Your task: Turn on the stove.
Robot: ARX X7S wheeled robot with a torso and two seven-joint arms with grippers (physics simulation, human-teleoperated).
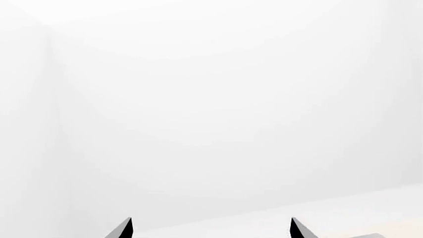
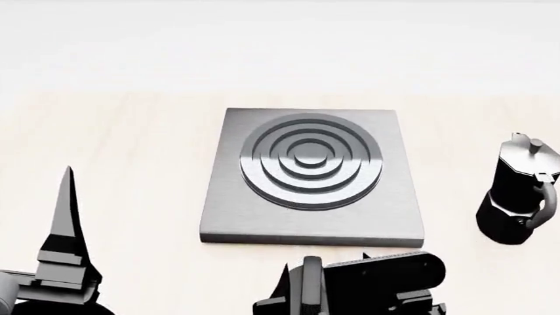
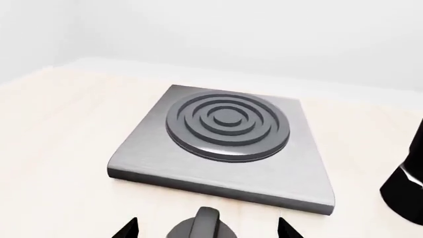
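The stove (image 2: pixel 313 176) is seen flat on the pale desk (image 2: pixel 114 151) — a square grey plate with a raised ring burner at its middle. Its small black knob (image 3: pixel 201 228), fin upright, is set just off the plate's near edge. The right pincer (image 3: pixel 207 229) is held at that knob with its tips spread apart, one on either side; contact cannot be told. The left pincer (image 1: pixel 211 229) is raised well to the left of the stove — spread as well, nothing between its tips. A black moka pot (image 2: pixel 520 191) stands to the stove's right.
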